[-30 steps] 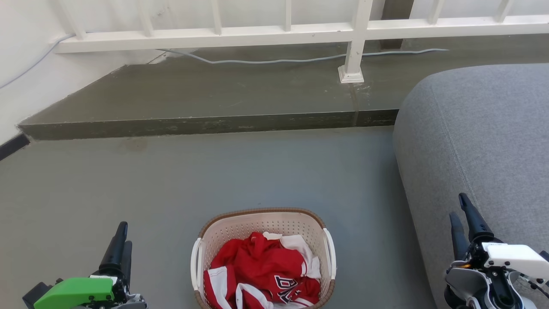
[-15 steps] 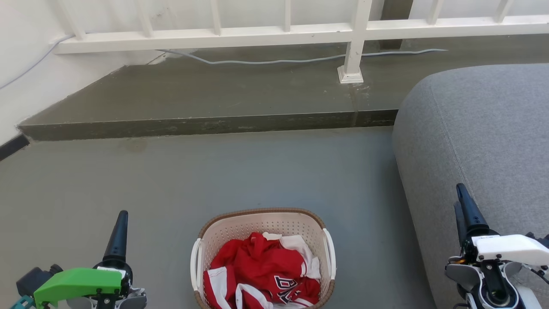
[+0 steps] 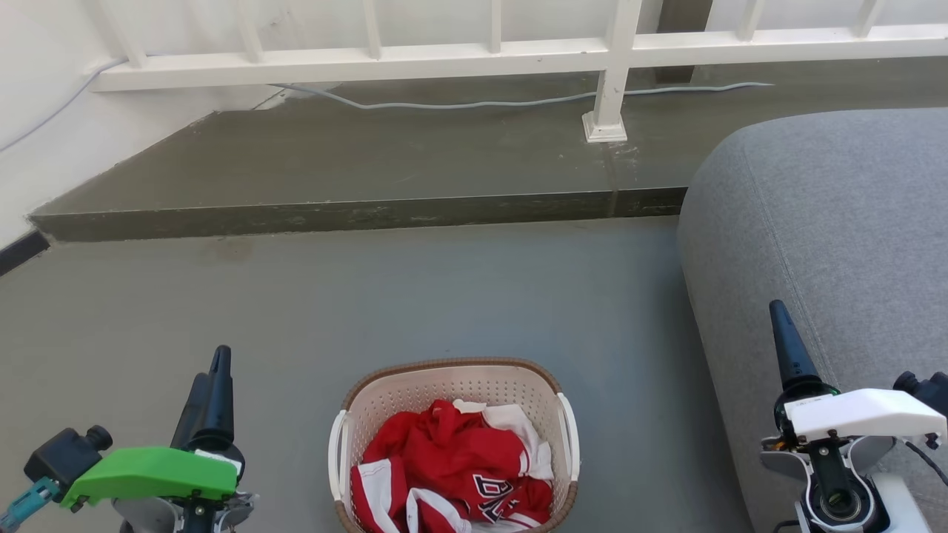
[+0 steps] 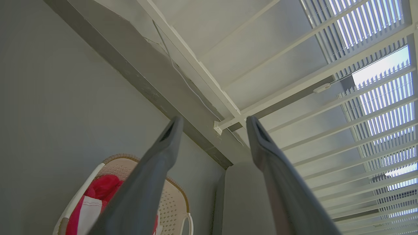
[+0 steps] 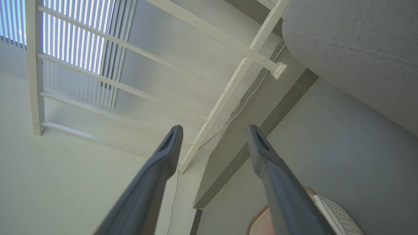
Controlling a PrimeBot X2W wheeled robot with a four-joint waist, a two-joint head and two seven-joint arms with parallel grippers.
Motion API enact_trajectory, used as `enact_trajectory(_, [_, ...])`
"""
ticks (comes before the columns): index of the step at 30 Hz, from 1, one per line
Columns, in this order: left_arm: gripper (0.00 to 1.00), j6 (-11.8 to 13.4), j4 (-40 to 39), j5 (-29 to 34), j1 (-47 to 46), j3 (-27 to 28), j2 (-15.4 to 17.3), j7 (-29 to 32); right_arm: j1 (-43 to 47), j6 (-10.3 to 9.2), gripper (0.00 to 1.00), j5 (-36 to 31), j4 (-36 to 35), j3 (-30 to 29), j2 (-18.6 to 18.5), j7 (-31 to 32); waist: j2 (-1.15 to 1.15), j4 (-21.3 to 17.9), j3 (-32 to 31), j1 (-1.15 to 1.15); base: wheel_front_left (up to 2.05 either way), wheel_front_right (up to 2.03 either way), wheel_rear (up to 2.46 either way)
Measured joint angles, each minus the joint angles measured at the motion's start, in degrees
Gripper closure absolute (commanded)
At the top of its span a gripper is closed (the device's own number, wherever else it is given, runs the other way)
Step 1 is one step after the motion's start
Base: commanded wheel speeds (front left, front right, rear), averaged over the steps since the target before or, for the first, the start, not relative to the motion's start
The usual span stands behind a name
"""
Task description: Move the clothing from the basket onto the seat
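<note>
Then | left tool [image 4: 214, 120] gaped empty, right tool [image 5: 214, 128] likewise | basket [image 3: 453, 368] rim lay between them, clothing [image 3: 444, 451] inside | open floor [image 3: 444, 296] ahead | seat [image 3: 852, 222] edge beside right tool

Both claws have climbed the head view. The left claw [image 3: 211, 364] now reaches farther up the floor [image 3: 444, 296], and the right claw [image 3: 779, 317] sits higher against the seat [image 3: 852, 222]. The right wrist has rolled, so its 2 fingers [image 3: 789, 348] now overlap as 1. A dark knob [image 3: 70, 453] and a teal plug [image 3: 22, 503] have emerged beside the left's green housing [image 3: 155, 474].
</note>
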Motion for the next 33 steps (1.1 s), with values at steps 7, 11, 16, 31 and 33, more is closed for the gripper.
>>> enact_trajectory(7, [0.0,1.0,-1.2,8.7,0.5,-1.2,0.7,-1.3,0.0,-0.56,0.0,-8.0,-1.3,1.9,-0.3,-1.5,0.0,0.0,0.1,0.0,0.0,0.0,0.0])
enact_trajectory(11, [0.0,1.6,-2.0,13.5,1.0,-2.3,1.4,-2.0,0.0,-1.08,0.0,-12.0,-2.0,2.9,-0.3,-2.1,0.0,0.0,0.1,0.0,0.0,0.0,0.0])
enact_trajectory(16, [0.0,2.7,-2.4,19.5,1.2,-3.2,2.1,-3.0,0.0,-1.64,0.0,-16.6,-2.7,3.9,-0.4,-3.1,0.0,-0.1,0.2,0.0,0.0,0.0,0.0])
enact_trajectory(31, [0.0,5.3,-3.8,34.8,2.1,-6.5,2.7,-6.0,0.0,-3.6,0.0,-30.0,-4.7,7.2,-0.6,-6.1,0.0,-0.1,0.3,0.0,0.0,0.0,0.0])
enact_trajectory(33, [0.0,5.6,-4.0,36.3,2.1,-6.8,2.7,-6.5,0.0,-3.68,0.0,-31.7,-5.0,7.4,-0.6,-6.5,0.0,-0.1,0.3,0.0,0.0,0.0,0.0])
